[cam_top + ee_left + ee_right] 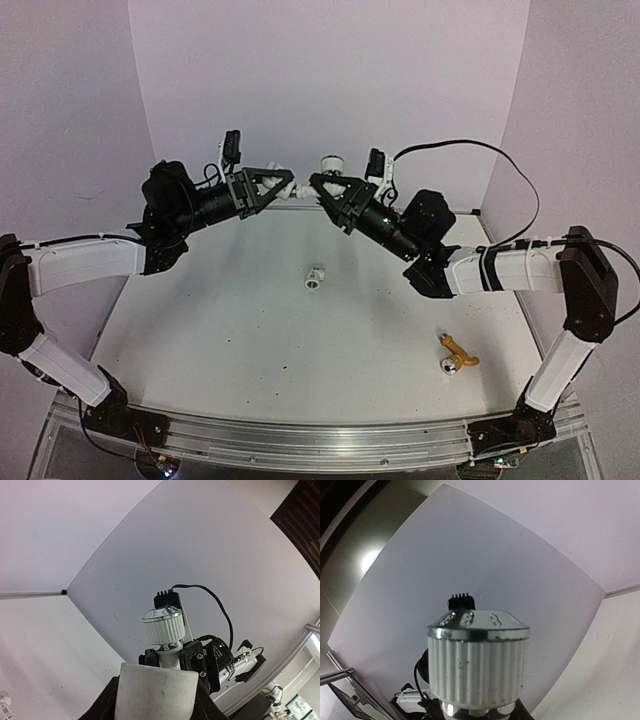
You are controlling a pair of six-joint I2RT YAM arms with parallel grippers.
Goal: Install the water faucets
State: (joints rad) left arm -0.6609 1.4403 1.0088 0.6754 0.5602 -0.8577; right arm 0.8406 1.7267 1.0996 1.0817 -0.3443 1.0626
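Both arms are raised and meet above the table's far middle. My left gripper [283,186] is shut on a stubby white pipe fitting [157,690], which fills the bottom of the left wrist view. My right gripper [320,186] is shut on the white water faucet, whose ribbed knob with a silvery ring [477,667] stands upright and fills the right wrist view. In the left wrist view the knob [162,627] rises just beyond the fitting, and the faucet's stem runs down behind it. The yellow-gold water faucet [457,357] lies on the table at the near right.
A second white pipe fitting [315,278] lies on the white table [250,340] near its middle. White walls close the back and sides. A metal rail [320,440] runs along the near edge between the arm bases.
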